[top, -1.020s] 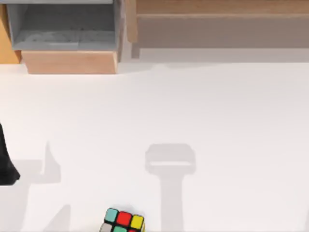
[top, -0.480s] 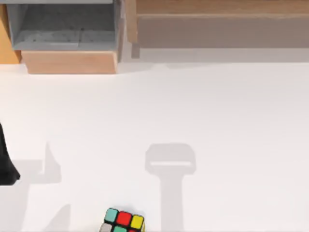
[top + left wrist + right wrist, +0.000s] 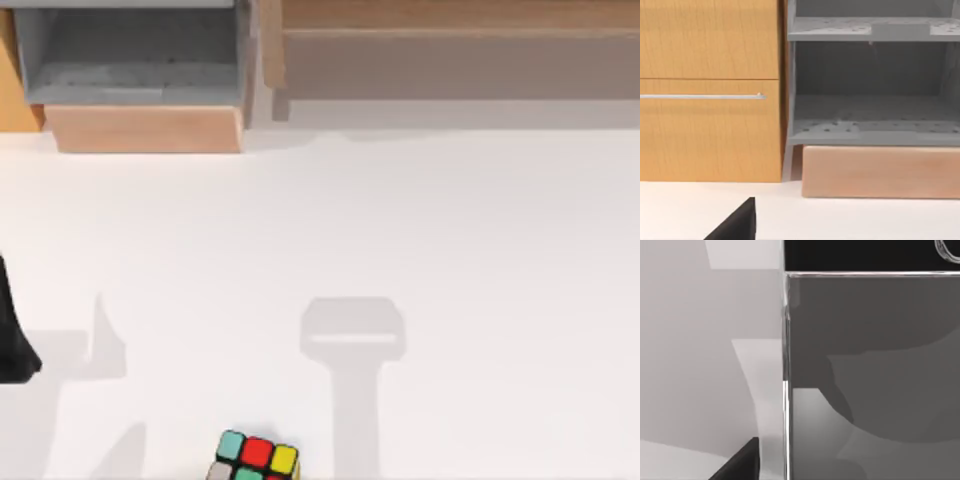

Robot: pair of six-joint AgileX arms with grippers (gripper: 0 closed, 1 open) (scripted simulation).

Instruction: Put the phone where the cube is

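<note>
Cube (image 3: 254, 458) sits at near edge of white table (image 3: 450, 220), far from grey shelf (image 3: 130, 55).

Phone (image 3: 870, 375) close under our right wrist: flat, stiff, shiny, likely slippery. We should pinch long side edges.

Finger spread: cannot tell.

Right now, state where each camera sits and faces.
Top view: above the table, looking down at the cube; left arm at its left edge.
Left wrist view: low, facing the grey shelves; left jaws' black tip shows.
Right wrist view: close against a dark glossy slab, likely the phone; right jaws' black tip shows.
Shared: top and left wrist views both show the grey shelves.
</note>
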